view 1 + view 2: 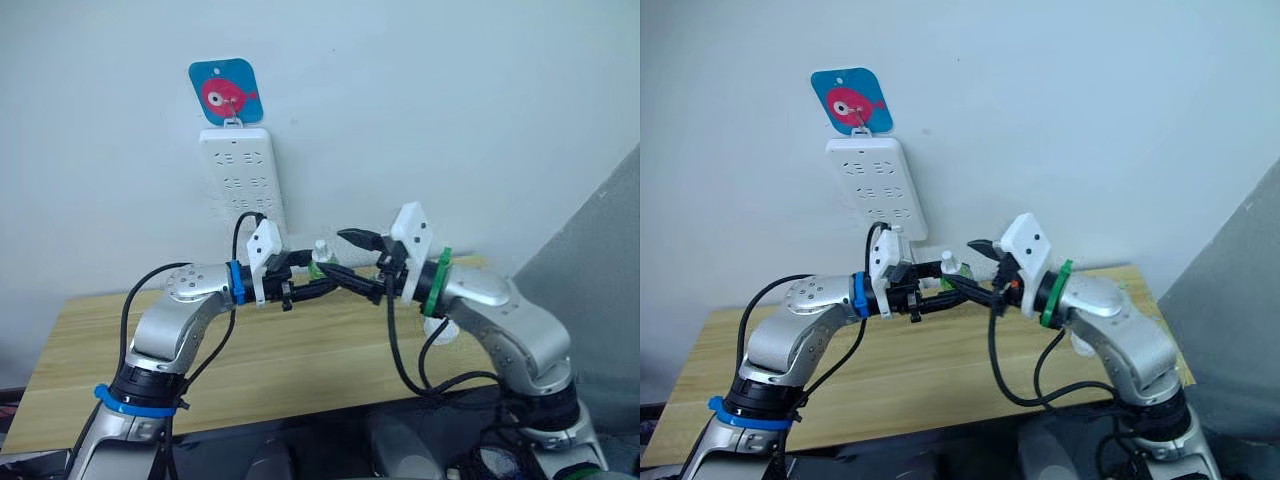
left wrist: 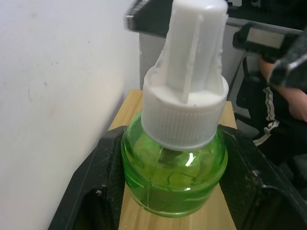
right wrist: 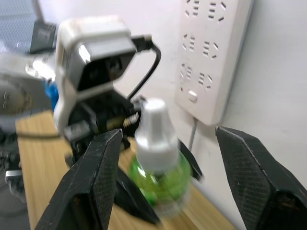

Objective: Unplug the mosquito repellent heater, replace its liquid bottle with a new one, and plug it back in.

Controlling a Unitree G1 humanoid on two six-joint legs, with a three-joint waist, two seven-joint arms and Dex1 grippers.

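My left gripper (image 1: 318, 282) is shut on a liquid bottle (image 2: 175, 167) of green glass with a white ribbed cap and tall white top, and holds it upright above the table near the wall. Its black fingers (image 2: 96, 191) press the bottle's sides. My right gripper (image 1: 350, 258) is open, with its two fingertips on either side of the bottle's top and not touching it. In the right wrist view the bottle (image 3: 158, 167) sits between and beyond my right gripper's spread fingers (image 3: 96, 191). A small white rounded piece (image 1: 440, 330), possibly the mosquito repellent heater, peeks out under my right forearm.
A tall white power strip (image 1: 240, 175) hangs on the wall from a blue sticker hook (image 1: 226, 92), up and to the left of the bottle. Below lies a wooden table (image 1: 300, 350). A person's arm (image 2: 292, 100) shows to the side in the left wrist view.
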